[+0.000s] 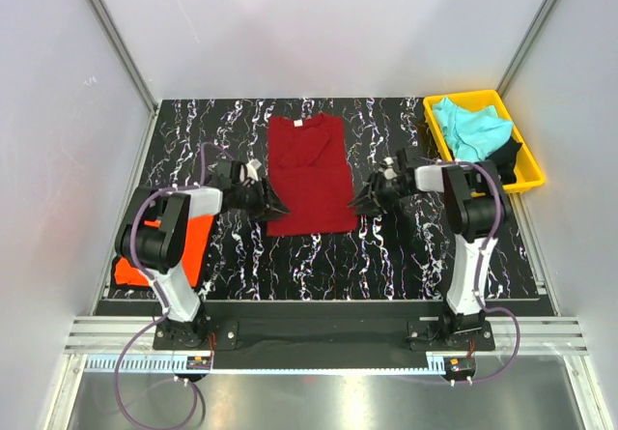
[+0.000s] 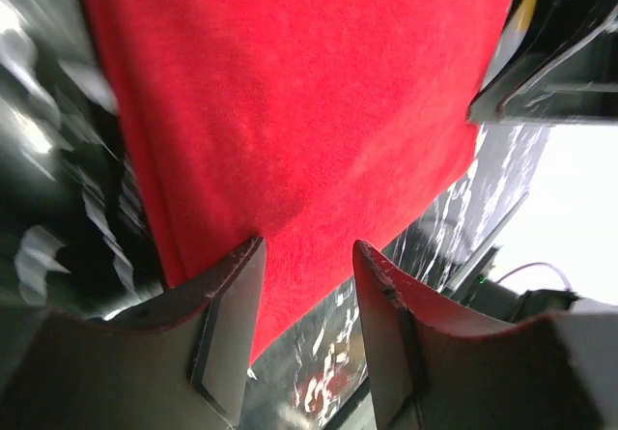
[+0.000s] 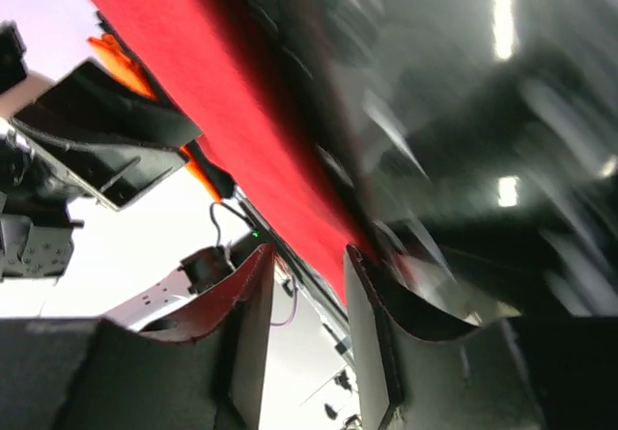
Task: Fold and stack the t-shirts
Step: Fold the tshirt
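The left claw point(image 1: 273, 204) and right claw point(image 1: 360, 201) are both gaping apart, flanking the dark red t-shirt point(image 1: 307, 174) lying flat on the tabletop point(image 1: 386, 256).

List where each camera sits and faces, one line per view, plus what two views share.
Top external: above and behind the arm bases, looking down on the table and dark red t-shirt; both arms show.
Left wrist: on the left arm, looking past the left gripper across the t-shirt; its two fingers show.
Right wrist: on the right arm, looking past the right gripper along the t-shirt's edge; its fingers show.
Shared: both wrist views hold the t-shirt.
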### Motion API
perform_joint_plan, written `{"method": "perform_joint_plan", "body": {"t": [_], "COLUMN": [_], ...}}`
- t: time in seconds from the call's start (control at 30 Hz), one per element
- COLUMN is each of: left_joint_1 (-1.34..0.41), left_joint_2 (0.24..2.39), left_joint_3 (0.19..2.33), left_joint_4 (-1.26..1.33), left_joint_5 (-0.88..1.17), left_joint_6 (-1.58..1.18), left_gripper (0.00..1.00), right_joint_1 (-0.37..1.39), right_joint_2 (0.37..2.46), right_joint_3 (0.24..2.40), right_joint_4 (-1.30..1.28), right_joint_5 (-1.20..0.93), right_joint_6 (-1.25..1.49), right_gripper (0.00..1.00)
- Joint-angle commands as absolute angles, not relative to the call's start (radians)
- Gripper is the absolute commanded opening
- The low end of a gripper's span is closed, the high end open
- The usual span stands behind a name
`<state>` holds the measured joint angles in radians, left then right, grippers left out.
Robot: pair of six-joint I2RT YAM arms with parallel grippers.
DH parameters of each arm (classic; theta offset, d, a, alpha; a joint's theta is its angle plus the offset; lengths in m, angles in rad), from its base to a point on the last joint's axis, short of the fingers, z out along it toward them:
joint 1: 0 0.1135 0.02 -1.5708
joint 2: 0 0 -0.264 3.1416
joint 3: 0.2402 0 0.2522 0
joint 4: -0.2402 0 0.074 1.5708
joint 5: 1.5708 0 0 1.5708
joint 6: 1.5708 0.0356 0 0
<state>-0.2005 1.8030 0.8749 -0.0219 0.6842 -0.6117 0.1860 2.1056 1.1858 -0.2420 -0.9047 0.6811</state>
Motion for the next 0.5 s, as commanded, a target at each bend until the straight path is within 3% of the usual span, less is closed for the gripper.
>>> {"method": "perform_joint_plan", "body": {"t": [0.0, 0.2, 0.23, 0.27, 0.47], "left_joint_1": [-0.256, -0.302, -0.302, -0.305, -0.324], "left_joint_2": [1.685, 1.28, 1.238, 1.201, 0.928], "left_joint_3": [0.784, 0.739, 0.736, 0.732, 0.54], "left_joint_4": [-0.1, -0.281, -0.303, -0.345, -0.336], "left_joint_5": [0.516, 0.329, 0.312, 0.298, 0.227], "left_joint_6": [-0.604, -0.664, -0.684, -0.696, -0.98], "left_gripper": [0.5, 0.64, 0.73, 0.76, 0.71], "right_joint_1": [0.16, 0.158, 0.16, 0.16, 0.169], "right_joint_2": [2.002, 1.729, 1.656, 1.616, 1.323], "right_joint_3": [1.068, 0.973, 0.947, 0.919, 0.632], "right_joint_4": [-0.321, -0.492, -0.5, -0.496, -0.272], "right_joint_5": [-0.816, -0.661, -0.625, -0.605, -0.489], "right_joint_6": [0.601, 0.541, 0.557, 0.608, 0.925], "right_gripper": [0.43, 0.56, 0.57, 0.59, 0.61]}}
